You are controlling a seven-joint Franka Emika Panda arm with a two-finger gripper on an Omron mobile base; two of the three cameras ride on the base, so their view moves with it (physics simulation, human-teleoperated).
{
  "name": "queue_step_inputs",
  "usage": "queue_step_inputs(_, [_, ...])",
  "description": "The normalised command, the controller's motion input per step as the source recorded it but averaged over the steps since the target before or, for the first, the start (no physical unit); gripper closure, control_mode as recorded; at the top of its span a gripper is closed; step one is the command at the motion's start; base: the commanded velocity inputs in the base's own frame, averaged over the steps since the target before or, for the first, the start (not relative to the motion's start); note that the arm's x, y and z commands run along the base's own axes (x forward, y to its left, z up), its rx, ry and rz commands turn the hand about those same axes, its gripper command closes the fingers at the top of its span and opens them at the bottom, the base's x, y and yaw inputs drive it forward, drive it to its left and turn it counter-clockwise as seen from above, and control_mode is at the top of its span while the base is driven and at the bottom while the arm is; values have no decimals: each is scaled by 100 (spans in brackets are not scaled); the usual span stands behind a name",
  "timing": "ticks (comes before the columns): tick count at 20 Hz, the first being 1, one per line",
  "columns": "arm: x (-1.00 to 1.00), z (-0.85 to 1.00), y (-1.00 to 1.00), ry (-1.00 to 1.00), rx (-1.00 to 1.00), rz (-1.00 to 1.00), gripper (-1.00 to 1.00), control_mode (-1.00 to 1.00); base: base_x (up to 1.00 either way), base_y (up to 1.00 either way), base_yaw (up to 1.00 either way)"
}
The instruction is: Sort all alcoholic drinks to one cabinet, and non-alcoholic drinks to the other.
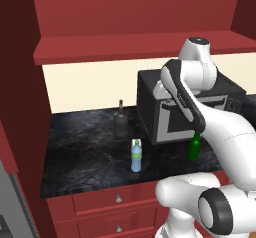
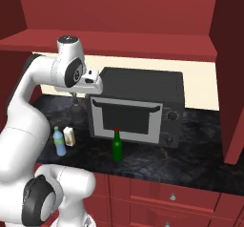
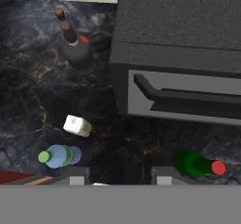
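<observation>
On the dark marble counter [image 1: 80, 147] stand the drinks. The squat dark bottle [image 1: 121, 124] [image 2: 77, 114] [image 3: 75, 49] is at the back, left of the microwave. The clear-blue bottle with the green cap [image 1: 136, 156] [image 2: 59, 141] [image 3: 59, 156] stands near the front edge, with the small white-and-yellow carton [image 2: 69, 136] [image 3: 77, 125] just behind it. The slim green bottle with the red cap [image 1: 194, 147] [image 2: 116, 147] [image 3: 195, 164] stands in front of the microwave door. My gripper [image 3: 120, 176] hangs high over the counter, looking straight down. Its fingers are apart, nothing between them.
A black microwave [image 1: 190, 107] [image 2: 138, 107] [image 3: 179, 53] takes up the back of the counter. Red upper cabinets [image 1: 130, 7] [image 2: 119, 11] hang overhead, with a tall red side panel [image 2: 228, 78] to the right. Red drawers [image 1: 117, 199] sit under the counter.
</observation>
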Motion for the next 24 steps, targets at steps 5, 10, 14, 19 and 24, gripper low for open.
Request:
queue_step_inputs(5, [-15,0,5,0,-1,0,-100,-100,0,0,0])
queue_step_inputs(10, [-15,-1,34,0,-5,-5,-100,-100,0,0,0])
queue_step_inputs(14, [-17,0,38,0,-6,-14,-100,-100,0,0,0])
queue_step_inputs(19, [-31,-8,25,-4,-7,-17,-100,-100,0,0,0])
queue_step_inputs(24, [-32,-14,34,-13,-8,-15,-100,-100,0,0,0])
